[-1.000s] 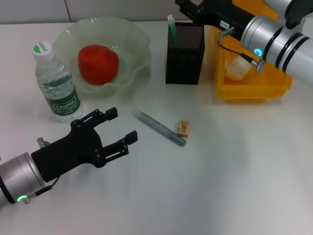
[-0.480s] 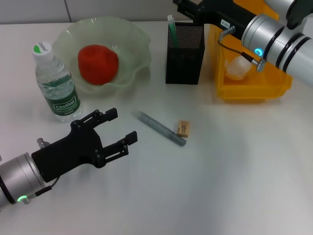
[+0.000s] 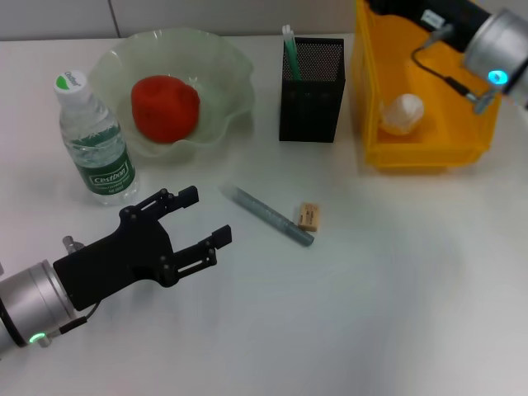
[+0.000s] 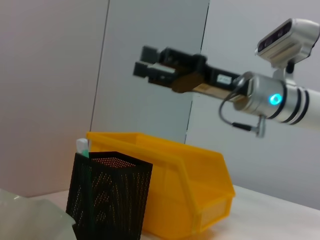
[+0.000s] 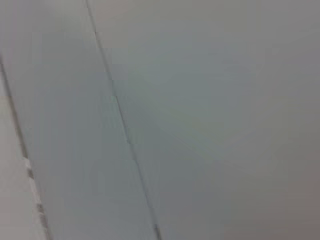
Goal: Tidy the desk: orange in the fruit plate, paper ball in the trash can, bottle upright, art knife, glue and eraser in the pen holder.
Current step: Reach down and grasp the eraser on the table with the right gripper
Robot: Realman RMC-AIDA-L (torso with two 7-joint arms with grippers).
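Observation:
The orange (image 3: pixel 165 107) lies in the pale green fruit plate (image 3: pixel 227 62). To its left the bottle (image 3: pixel 95 140) stands upright. A paper ball (image 3: pixel 402 113) rests inside the yellow trash can (image 3: pixel 429 153). The black mesh pen holder (image 3: pixel 312 82) holds a green-and-white glue stick (image 3: pixel 289 43). The grey art knife (image 3: pixel 268 216) and the tan eraser (image 3: pixel 308 216) lie on the table. My left gripper (image 3: pixel 198 219) hovers open just left of the knife. In the left wrist view my right gripper (image 4: pixel 141 60) hangs open and empty, high above the trash can (image 4: pixel 190 200).
The right arm (image 3: pixel 487 33) crosses the top right corner above the trash can. The pen holder (image 4: pixel 107 197) stands close against the trash can's left wall. The white tabletop stretches to the right of the eraser and along the front.
My right arm has pulled up and away to the right from above the pen holder, uncovering the trash can. The left arm and the objects on the table have stayed put.

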